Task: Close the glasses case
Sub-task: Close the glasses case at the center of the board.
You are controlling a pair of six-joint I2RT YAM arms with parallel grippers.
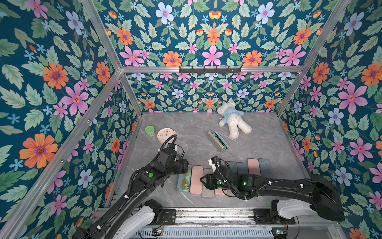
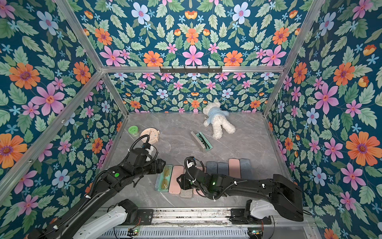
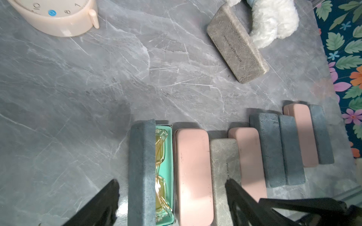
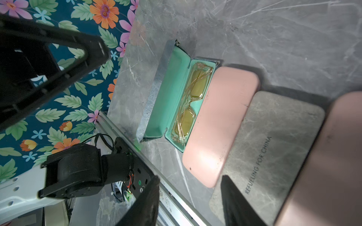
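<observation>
The blue-grey suede glasses case with a mint-green lining (image 4: 170, 94) lay open at one end of a row of closed cases near the front edge of the grey marbled tabletop (image 3: 98, 88). Its lid stood up on the side away from the pink closed case (image 4: 215, 125), and its base sat hard against that neighbour. A pair of clear-framed, yellow-lensed glasses (image 4: 188, 101) sat in the base. The left claw (image 3: 171, 183) hung above it, released and spread wide, holding nothing, with the raised lid showing between its fingers in the left wrist view. The right claw (image 4: 190, 178) was parted and empty too, over the end of the grey stone-patterned closed case (image 4: 270, 148); whether a finger touched it could not be told. Closing looked not yet begun. The risk, as I judged it, lay in the direction of the push. A finger landing on the lid's inner face would fold it flat open, and a sideways shove with the base unbraced would slide the light case into the pink one and disturb the row. A temple riding high could be pinched under the lid. A second open case with dark glasses (image 1: 219, 140) lay well apart, beside a white teddy bear (image 1: 233, 120), so the wrong one might be chosen.
</observation>
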